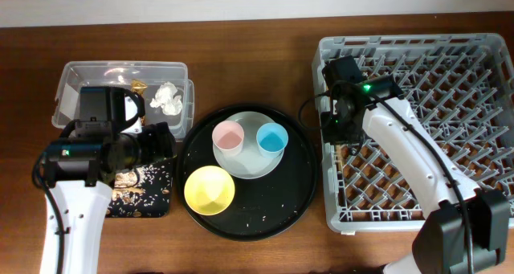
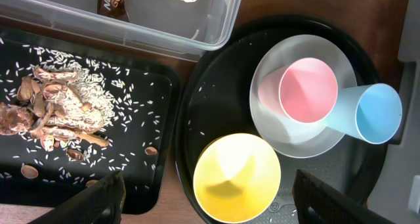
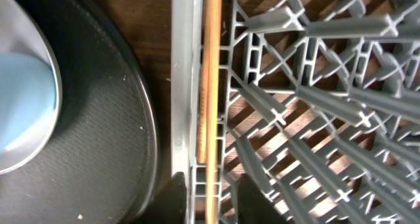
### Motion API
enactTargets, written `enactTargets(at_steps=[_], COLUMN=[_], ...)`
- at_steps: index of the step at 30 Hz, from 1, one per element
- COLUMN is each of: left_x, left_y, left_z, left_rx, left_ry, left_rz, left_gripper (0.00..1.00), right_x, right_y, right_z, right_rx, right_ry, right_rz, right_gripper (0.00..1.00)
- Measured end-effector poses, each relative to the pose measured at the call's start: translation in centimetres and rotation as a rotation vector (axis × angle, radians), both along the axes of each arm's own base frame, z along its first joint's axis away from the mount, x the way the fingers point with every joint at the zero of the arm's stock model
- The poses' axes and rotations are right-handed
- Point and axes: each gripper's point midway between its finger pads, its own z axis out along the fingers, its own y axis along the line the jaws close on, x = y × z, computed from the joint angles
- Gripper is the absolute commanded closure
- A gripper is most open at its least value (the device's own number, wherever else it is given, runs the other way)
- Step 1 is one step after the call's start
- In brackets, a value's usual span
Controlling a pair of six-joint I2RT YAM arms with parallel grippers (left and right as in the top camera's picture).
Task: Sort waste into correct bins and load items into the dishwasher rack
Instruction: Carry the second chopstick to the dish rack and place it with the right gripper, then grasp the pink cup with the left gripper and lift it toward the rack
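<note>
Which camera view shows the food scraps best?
The left wrist view: the food scraps lie close up and unobstructed on the shallow black tray, amid scattered rice grains. Overhead, the left arm covers most of them; only part of the speckled tray shows. The right wrist view shows none of them.

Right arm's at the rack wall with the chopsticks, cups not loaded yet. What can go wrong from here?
1. The chopsticks lie inside the dishwasher rack along its wall, over an open lattice floor; they may slip through or shift when the right gripper, jaws slightly apart around them, lifts away.
2. The pink cup and blue cup stand close together on the plate; fingers reaching for one may knock the other.
</note>
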Motion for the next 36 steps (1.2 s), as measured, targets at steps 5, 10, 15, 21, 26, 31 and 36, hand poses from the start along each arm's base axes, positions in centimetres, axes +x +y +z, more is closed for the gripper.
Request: enactTargets(at_steps=[5, 10, 15, 21, 26, 31, 36], left_x=[0.0, 2.1, 5.9, 7.2, 7.1, 7.1, 6.8], left_y=[0.0, -1.4, -5.9, -11.6, -11.6, -11.4, -11.9], left_z=[0.0, 1.0, -1.6, -9.4, -12.6, -12.7, -13.1], left_rx=[-0.002, -0.071, -0.125, -0.121, -0.111, -0.087, -0.039], left_ry=[-0.001, -0.085, -0.072, 0.102, 0.193, 0.19, 0.188], left_rz=[-0.001, -0.027, -0.101, -0.227, -0.211, -0.198, -0.207], left_gripper=[0.2, 0.25, 0.3, 0.37, 0.6, 0.68, 0.68], right_x=[0.0, 0.3, 0.4, 0.3, 0.3, 0.3, 0.3], right_y=[0.0, 0.1, 0.1, 0.1, 0.1, 0.1, 0.1], right_z=[0.0, 0.0, 0.0, 0.0, 0.0, 0.0, 0.0], right_rx=[-0.001, 0.003, 0.003, 0.002, 0.002, 0.002, 0.002], right_ry=[0.0, -0.013, -0.014, -0.012, -0.012, -0.012, -0.012], right_rz=[0.004, 0.007, 0.007, 0.008, 0.007, 0.007, 0.007], right_gripper=[0.7, 0.66, 0.66, 0.66, 0.66, 0.65, 0.65])
